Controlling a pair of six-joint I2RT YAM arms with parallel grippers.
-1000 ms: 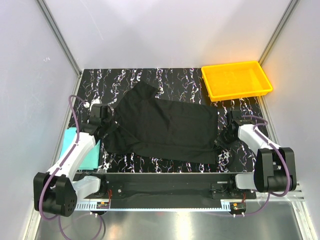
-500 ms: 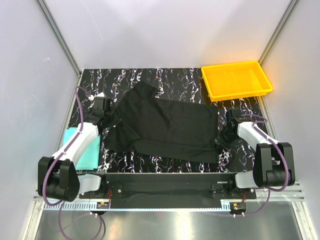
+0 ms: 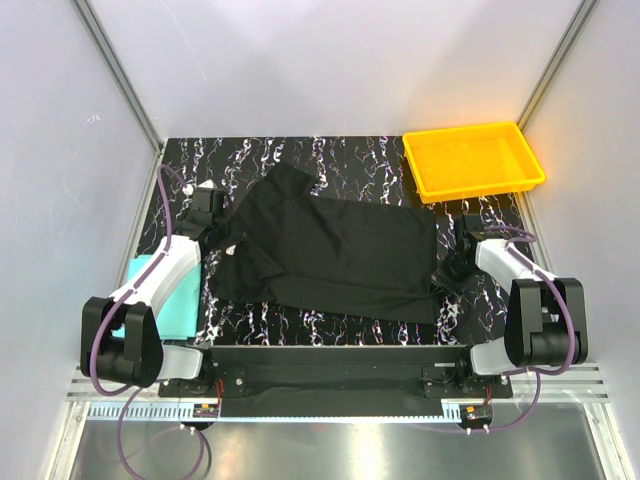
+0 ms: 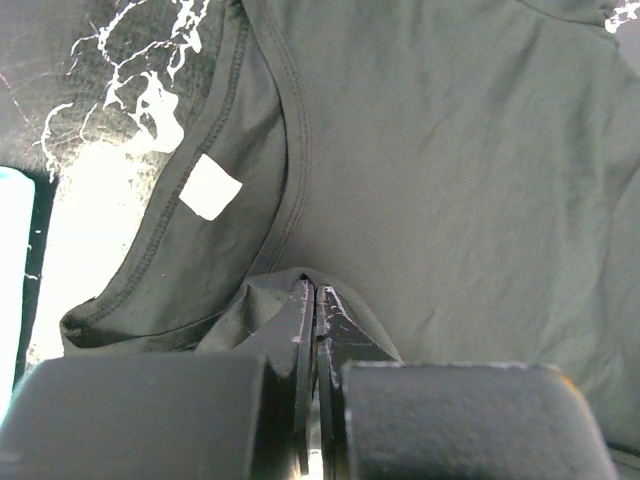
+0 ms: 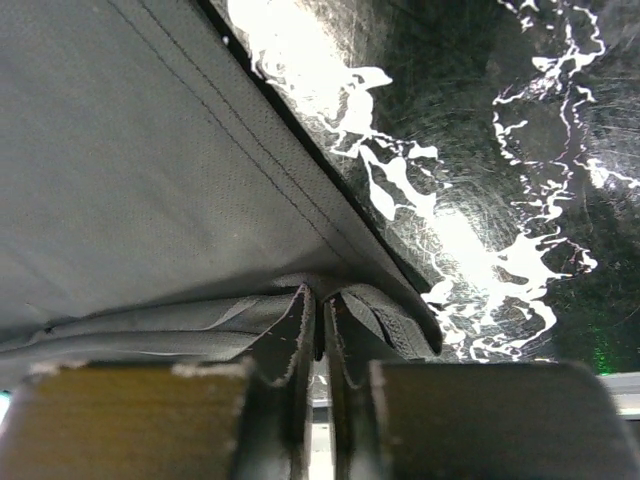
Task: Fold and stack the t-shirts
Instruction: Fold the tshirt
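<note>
- Spreading, we judge, is the step in hand: the black t-shirt point(image 3: 330, 255) lies opened out and unfolded on the marbled table point(image 3: 350, 150), to the near left of the yellow tray point(image 3: 475, 160).
- At the shirt end farthest from the tray, the left gripper point(image 4: 315, 300) has its fingers pressed together on a pinch of black cloth just beside the collar point(image 4: 285, 130) and the white neck label point(image 4: 210, 187).
- At the end nearest the tray, the right gripper point(image 5: 322, 298) has its fingers almost together on the bunched hem point(image 5: 280, 150). A thin slit shows between them, so we read that hold as light.
- We take these two end holds as a way to draw the cloth flat between them.
- At the table corner farthest from the tray lies the teal t-shirt point(image 3: 180, 305), partly under the left arm point(image 3: 160, 280), likely kept aside there for stacking.
</note>
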